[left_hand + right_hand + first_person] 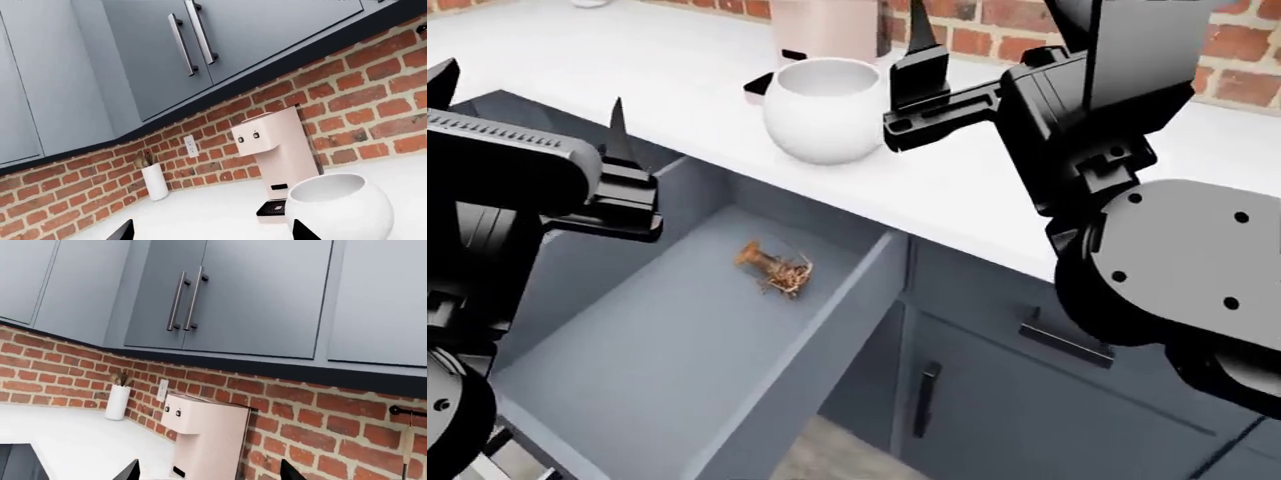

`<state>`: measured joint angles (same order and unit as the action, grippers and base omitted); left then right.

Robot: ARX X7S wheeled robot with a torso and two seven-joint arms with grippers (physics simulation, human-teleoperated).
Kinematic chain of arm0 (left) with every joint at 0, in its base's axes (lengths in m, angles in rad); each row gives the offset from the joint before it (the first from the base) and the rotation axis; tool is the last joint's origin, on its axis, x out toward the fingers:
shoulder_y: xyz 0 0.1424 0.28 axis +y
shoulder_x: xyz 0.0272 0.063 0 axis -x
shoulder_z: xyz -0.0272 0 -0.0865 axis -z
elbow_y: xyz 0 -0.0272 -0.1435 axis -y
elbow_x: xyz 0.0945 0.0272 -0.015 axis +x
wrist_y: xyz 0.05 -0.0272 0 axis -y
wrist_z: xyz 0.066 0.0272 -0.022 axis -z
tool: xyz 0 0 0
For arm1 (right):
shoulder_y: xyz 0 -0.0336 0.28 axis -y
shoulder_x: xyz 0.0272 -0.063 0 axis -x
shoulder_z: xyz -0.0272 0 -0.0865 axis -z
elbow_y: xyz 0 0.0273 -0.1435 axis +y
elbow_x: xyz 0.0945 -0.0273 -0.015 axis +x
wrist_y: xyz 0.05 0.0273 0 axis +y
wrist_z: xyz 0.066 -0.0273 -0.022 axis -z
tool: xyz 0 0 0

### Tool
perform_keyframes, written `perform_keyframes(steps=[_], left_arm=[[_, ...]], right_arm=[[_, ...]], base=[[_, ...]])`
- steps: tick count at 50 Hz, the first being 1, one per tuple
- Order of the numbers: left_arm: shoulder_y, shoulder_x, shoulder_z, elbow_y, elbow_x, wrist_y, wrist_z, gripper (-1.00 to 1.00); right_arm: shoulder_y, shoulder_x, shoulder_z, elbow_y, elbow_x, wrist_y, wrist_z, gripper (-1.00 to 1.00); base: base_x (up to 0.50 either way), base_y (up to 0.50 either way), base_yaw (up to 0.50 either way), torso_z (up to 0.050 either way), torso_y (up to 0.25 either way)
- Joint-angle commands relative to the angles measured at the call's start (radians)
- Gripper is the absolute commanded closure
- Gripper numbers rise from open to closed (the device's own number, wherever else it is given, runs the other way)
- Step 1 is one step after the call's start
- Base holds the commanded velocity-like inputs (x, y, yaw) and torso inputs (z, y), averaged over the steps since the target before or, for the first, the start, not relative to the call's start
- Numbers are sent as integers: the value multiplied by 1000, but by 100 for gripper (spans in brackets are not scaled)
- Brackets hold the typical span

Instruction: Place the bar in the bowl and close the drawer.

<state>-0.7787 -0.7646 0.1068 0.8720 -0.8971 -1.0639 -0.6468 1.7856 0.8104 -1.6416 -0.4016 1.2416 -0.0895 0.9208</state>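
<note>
Two claw tips frame the left wrist view, spread and empty, facing the bowl (340, 206) beside the coffee machine (277, 160). Head view: bar (777, 268) lies in the open drawer (681, 340); bowl on the table (601, 60). Right claw (918, 60), spread, hovers near the bowl and could knock it. Right wrist view shows cabinets, brick wall, coffee machine and worktop.

The bowl (822, 112) has a glossy, smooth white surface like glazed ceramic, and the worktop (627, 60) under it is plain smooth white with a faint sheen. The drawer (654, 340) and the wall cupboards (253, 295) are flat matt blue-grey (their handles (183, 301) look like brushed metal), while the wall (373, 95) behind is rough red brick. Both arms show matt black plastic, and the coffee machine (283, 150) is smooth matt pink.
</note>
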Motion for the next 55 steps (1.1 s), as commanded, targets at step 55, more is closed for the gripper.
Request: perform_keyframes(steps=[55], left_arm=[[9,-56,-16,-27,-3,-8,-34,-100]], right_arm=[[-53,-19,23,77,12,-12,-70,-100]], base=[[33,28,500,0,0]])
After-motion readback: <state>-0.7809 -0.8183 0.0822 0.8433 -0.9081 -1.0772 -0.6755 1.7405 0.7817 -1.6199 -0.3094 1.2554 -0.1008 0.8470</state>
